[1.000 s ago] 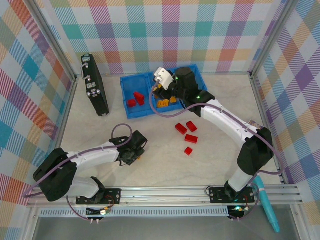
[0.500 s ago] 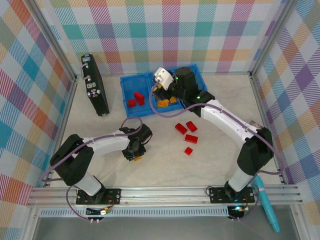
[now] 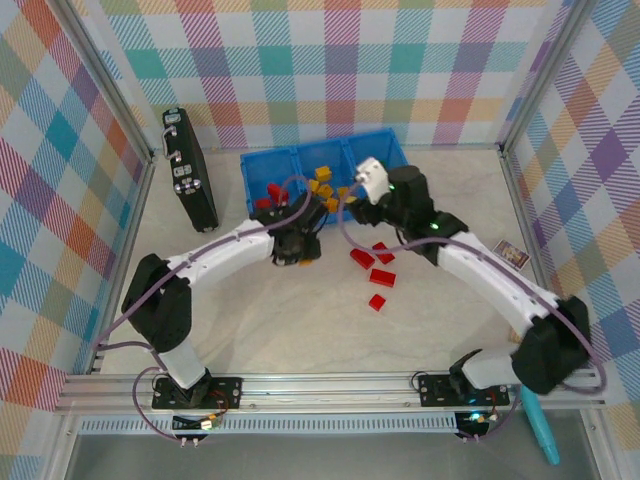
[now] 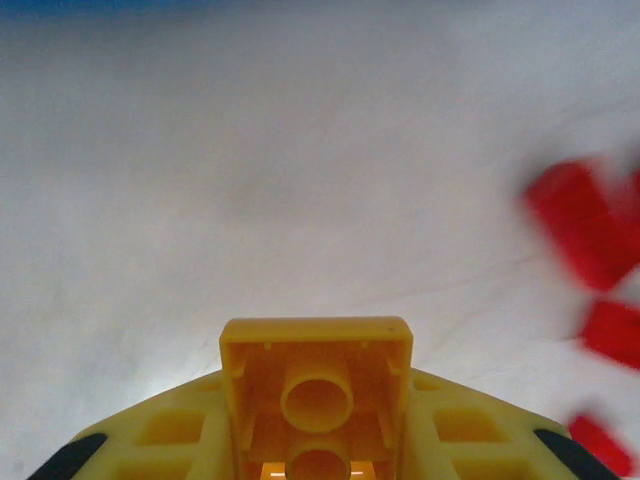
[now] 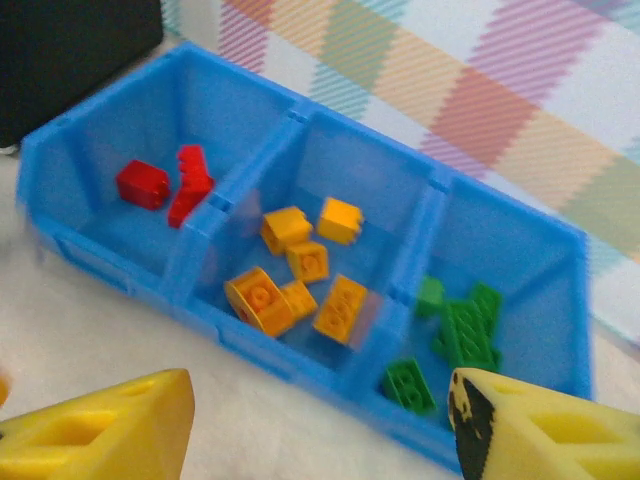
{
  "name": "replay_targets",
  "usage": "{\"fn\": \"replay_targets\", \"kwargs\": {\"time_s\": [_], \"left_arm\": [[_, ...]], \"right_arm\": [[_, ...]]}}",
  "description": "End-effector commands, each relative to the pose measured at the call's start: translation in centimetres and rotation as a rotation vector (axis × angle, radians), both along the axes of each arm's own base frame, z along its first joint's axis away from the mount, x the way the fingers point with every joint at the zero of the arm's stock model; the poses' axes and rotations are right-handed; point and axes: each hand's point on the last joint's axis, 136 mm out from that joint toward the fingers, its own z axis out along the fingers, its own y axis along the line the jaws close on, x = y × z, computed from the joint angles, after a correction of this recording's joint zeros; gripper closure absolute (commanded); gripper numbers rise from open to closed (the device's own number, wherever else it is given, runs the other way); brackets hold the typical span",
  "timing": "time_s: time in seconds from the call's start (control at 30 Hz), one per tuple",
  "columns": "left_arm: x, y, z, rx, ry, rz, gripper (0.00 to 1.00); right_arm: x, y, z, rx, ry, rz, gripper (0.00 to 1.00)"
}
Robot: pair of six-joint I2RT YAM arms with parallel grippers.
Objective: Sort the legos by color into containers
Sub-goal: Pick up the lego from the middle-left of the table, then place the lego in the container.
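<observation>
left gripper [image 4: 316, 445] pinching yellow lego [image 4: 316, 345]; right gripper [image 5: 320, 435] spread, near containers [image 5: 130, 262].

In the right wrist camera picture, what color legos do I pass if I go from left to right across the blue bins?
Across the blue tray: red legos → orange-yellow legos → green legos.

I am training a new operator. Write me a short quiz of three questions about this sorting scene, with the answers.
1. True or false: the left gripper holds a yellow lego.
2. Seen from the right wrist, which compartment of the containers holds the green legos? A left, B middle, C right.
3. Fill in: the loose legos on the table are all ____.
Key: 1 true; 2 C; 3 red.
</observation>
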Motion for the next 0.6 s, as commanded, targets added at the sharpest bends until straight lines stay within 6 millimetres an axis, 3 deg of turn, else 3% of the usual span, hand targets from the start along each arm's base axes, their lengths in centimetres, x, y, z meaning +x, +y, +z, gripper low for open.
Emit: {"fn": "replay_targets", "kwargs": {"time_s": [0.0,0.13,0.23,0.43,0.57], "left_arm": [[3.7,-0.2,4.4,0.075,-0.143,-0.097,0.80],[8.4,-1.4,7.5,0.085,-0.296,-0.115,0.79],[11.6,-2.1,8.1,0.064,-0.377,-0.100,0.77],[16.5,-4.4,5.8,0.026,-0.405,-0.105,0.77],[19.2,-5.6,3.8,0.022,-0.404,-0.114,0.77]], "right_arm": [[-2.1,-1.7,0.5,0.113,0.063,-0.086,0.30],[-5.1,-2.9,-2.7,0.177,0.254,-0.136,0.30],[-7.6,-3.5,-4.3,0.263,0.335,-0.147,0.31],[-11.7,-5.9,-7.8,0.360,0.467,-0.243,0.34],[-13.8,-6.4,-8.3,0.494,0.496,-0.251,0.36]]}}
